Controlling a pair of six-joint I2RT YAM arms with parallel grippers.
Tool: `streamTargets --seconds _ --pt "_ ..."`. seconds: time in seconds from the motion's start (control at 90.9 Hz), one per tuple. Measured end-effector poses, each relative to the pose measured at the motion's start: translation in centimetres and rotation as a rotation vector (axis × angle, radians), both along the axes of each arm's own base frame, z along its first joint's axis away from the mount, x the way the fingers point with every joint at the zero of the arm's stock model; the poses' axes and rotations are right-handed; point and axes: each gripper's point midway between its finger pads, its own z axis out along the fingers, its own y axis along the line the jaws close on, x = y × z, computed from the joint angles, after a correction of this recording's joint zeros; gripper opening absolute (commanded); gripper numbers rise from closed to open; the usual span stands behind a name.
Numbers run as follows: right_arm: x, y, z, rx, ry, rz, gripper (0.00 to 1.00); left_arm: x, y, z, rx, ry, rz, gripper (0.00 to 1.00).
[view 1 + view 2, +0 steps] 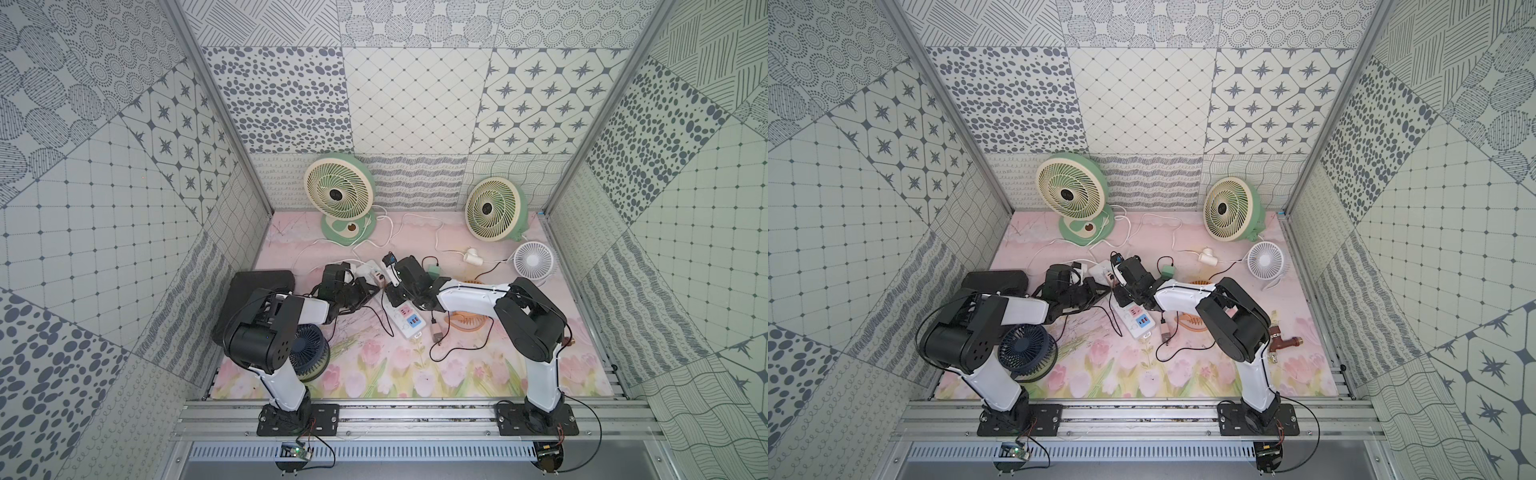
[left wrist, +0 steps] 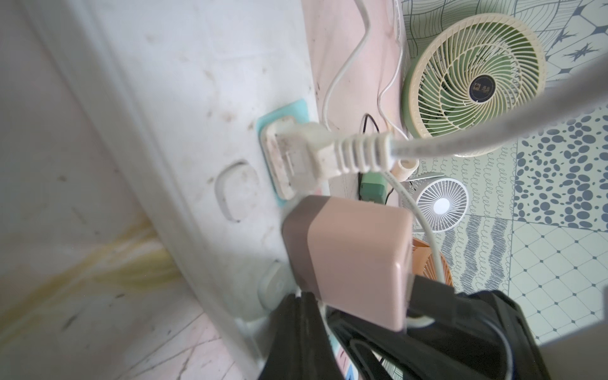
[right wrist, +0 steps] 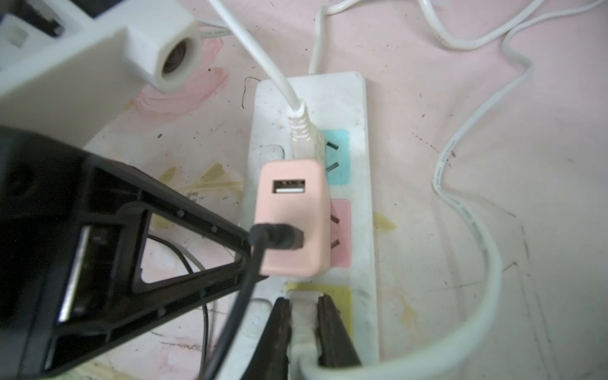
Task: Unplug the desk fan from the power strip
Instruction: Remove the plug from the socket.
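The white power strip [image 3: 362, 98] lies mid-table, also seen in both top views [image 1: 405, 320] [image 1: 1136, 322]. My right gripper [image 3: 304, 301] is shut on a white plug [image 3: 304, 324] seated in the strip's yellow socket [image 3: 339, 299]; its thick white cord loops away, and I cannot tell to which desk fan. My left gripper [image 2: 296, 301] is shut with nothing in it, its tip pressed on the strip [image 2: 197, 131] beside a pink USB adapter [image 3: 291, 217]. Another white plug [image 3: 304, 138] sits in the blue socket. Two green fans [image 1: 338, 193] [image 1: 494, 208] stand at the back.
A small white fan [image 1: 534, 259], a dark blue fan [image 1: 309, 347] and an orange fan [image 1: 469, 322] lie around the arms. A black box [image 1: 257, 299] sits left. A white pipe fitting [image 1: 473, 257], a green adapter [image 1: 436, 272] and loose cables cross the mat.
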Motion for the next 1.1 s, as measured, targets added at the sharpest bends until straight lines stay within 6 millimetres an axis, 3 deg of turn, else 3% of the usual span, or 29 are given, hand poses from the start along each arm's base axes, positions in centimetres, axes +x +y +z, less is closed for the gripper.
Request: streamTargets --seconds 0.154,0.429,0.66,0.935,1.101 --pt "-0.5 0.1 0.0 -0.072 -0.055 0.001 0.03 0.0 0.0 0.0 0.000 0.000 0.000 0.00" --pt "0.1 -0.1 0.0 0.011 0.023 0.004 0.03 0.0 0.0 0.0 0.000 0.000 0.000 0.00" --pt "-0.5 0.2 0.1 -0.078 -0.057 0.010 0.03 0.0 0.0 0.0 0.000 0.002 0.000 0.00" --pt "0.4 -0.4 0.0 0.048 0.046 -0.023 0.03 0.1 0.0 0.1 0.002 0.002 0.001 0.00" --pt "-0.4 0.2 0.2 -0.029 -0.015 -0.001 0.03 0.1 0.0 0.0 0.003 0.004 -0.001 0.00"
